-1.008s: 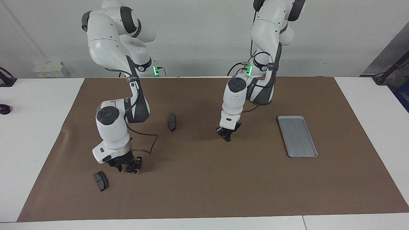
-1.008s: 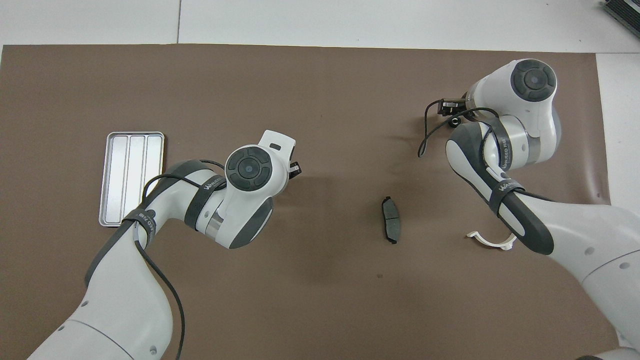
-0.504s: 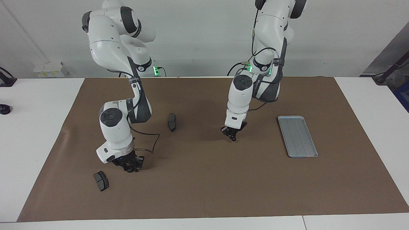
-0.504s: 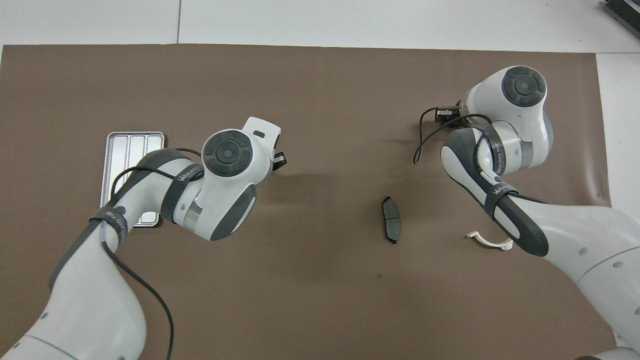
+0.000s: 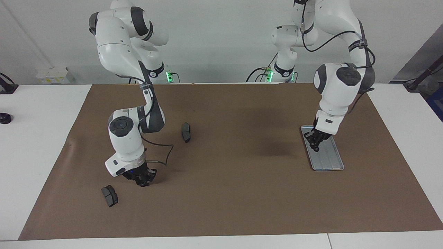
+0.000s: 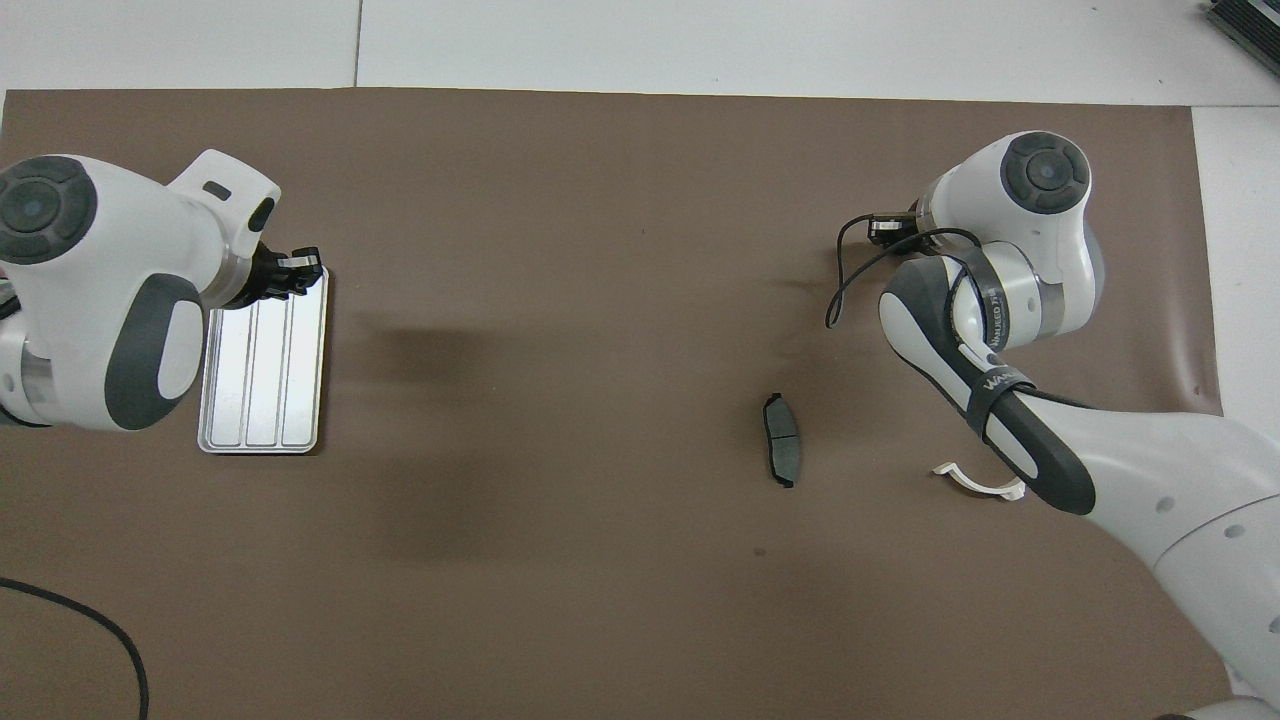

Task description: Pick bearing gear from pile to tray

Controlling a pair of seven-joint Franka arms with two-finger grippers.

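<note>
The brown paper mat (image 5: pixel 225 193) covers the table. The flat ridged silver-grey metal tray (image 5: pixel 328 160) lies toward the left arm's end. Left gripper (image 5: pixel 315 148) hangs over the tray, closed on a small dark round part. Right gripper (image 5: pixel 142 182), its grip unclear, hovers beside a dark curved pad (image 5: pixel 109 196); another dark pad (image 5: pixel 186 132) lies nearer the robots.

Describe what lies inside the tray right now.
The tray shows only bare ridged metal. The left gripper hangs over its end farther from the robots, and the left arm covers one edge in the overhead view.
</note>
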